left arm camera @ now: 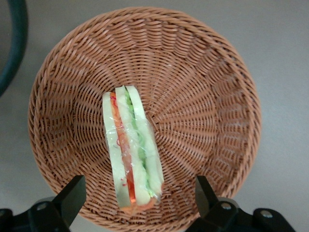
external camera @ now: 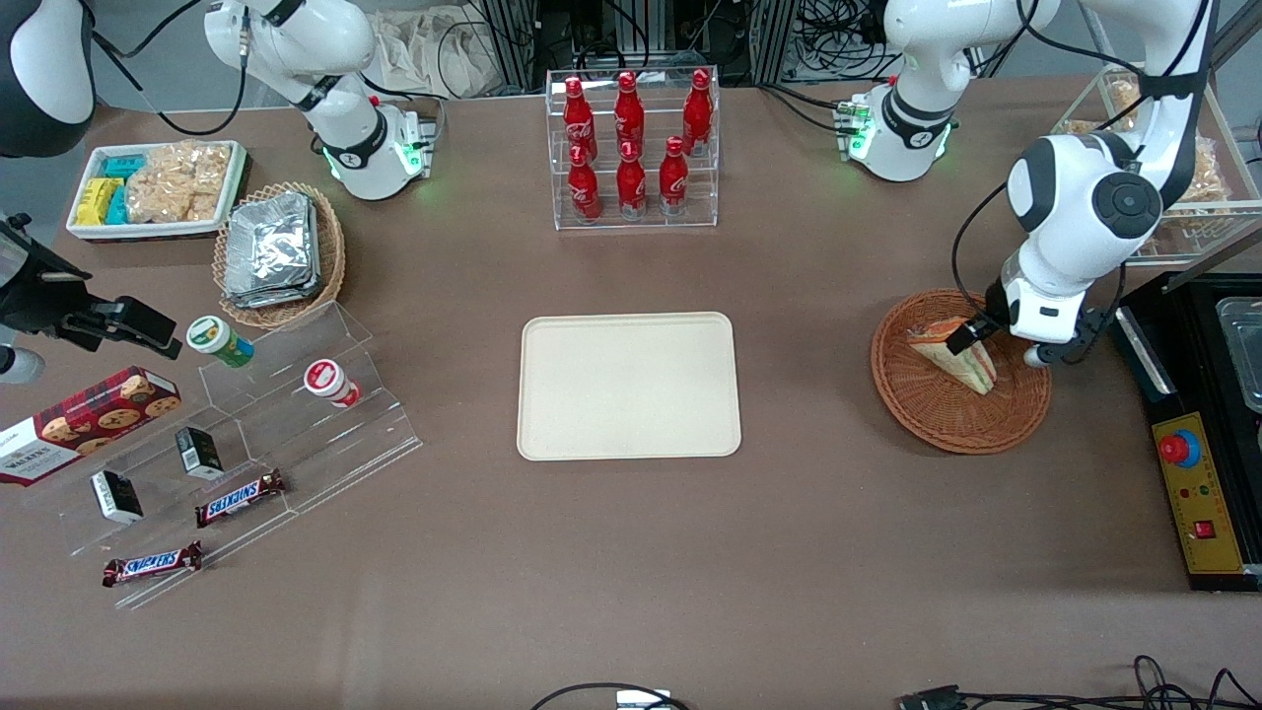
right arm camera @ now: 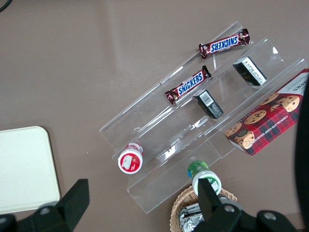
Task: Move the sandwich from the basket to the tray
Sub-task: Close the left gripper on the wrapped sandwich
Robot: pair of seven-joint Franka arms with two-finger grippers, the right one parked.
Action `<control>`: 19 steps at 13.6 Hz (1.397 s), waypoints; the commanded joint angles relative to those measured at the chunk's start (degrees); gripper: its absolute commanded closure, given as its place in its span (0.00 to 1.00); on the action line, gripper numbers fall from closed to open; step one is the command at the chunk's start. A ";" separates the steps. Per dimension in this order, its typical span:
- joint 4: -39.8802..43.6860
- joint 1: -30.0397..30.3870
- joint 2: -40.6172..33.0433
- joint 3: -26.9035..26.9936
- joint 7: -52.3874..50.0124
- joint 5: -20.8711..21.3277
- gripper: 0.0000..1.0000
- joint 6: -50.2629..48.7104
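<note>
Sandwich lies in basket, right under the claw, between its spread, empty fingers. Looks light, soft, film-wrapped, prob. slippery: pinch gently across the bread faces, mid-wedge. Arm bent over basket, wrist pointing down. Tray well apart, toward parked arm.

A brown table is carrying a cream tray at its middle. Toward the working arm's end from the tray, a reddish wicker basket is sitting under the gripper. Farther from the camera than the tray, a clear rack of red bottles is standing.
</note>
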 commanded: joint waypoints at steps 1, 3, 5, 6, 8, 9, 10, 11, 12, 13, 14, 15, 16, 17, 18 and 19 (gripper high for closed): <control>-1.03 1.00 0.98 -0.07 -1.35 -0.25 0.00 2.89; -1.38 1.00 2.30 -0.16 -4.32 -0.25 0.00 4.99; -1.47 0.65 4.06 -0.16 -7.14 -0.25 0.00 6.93; -1.91 0.65 4.50 -0.16 -7.59 -0.25 0.00 7.72; -3.40 0.65 5.46 -0.16 -8.12 -0.25 0.00 10.79; -3.93 0.65 6.25 -0.16 -8.99 -0.25 0.00 12.11; -4.37 0.65 6.61 -0.16 -9.43 -0.25 0.00 12.73; -4.81 0.65 6.61 -0.16 -9.44 -0.25 0.00 13.26; -5.16 0.65 6.61 -0.16 -9.52 -0.25 0.00 13.44; -5.34 0.65 6.87 -0.16 -9.44 -0.17 0.00 13.70; -5.60 0.65 6.96 -0.16 -9.44 -0.17 0.00 13.96; -5.69 0.65 6.96 -0.16 -9.44 0.18 0.00 13.97; -5.69 0.65 6.96 -0.16 -9.35 0.45 0.05 13.97; -5.60 0.65 7.14 -0.16 -9.35 0.45 0.13 13.97; -5.60 0.65 7.40 -0.16 -9.26 0.45 0.26 13.97; -5.51 0.65 7.49 -0.16 -9.09 0.45 0.46 13.97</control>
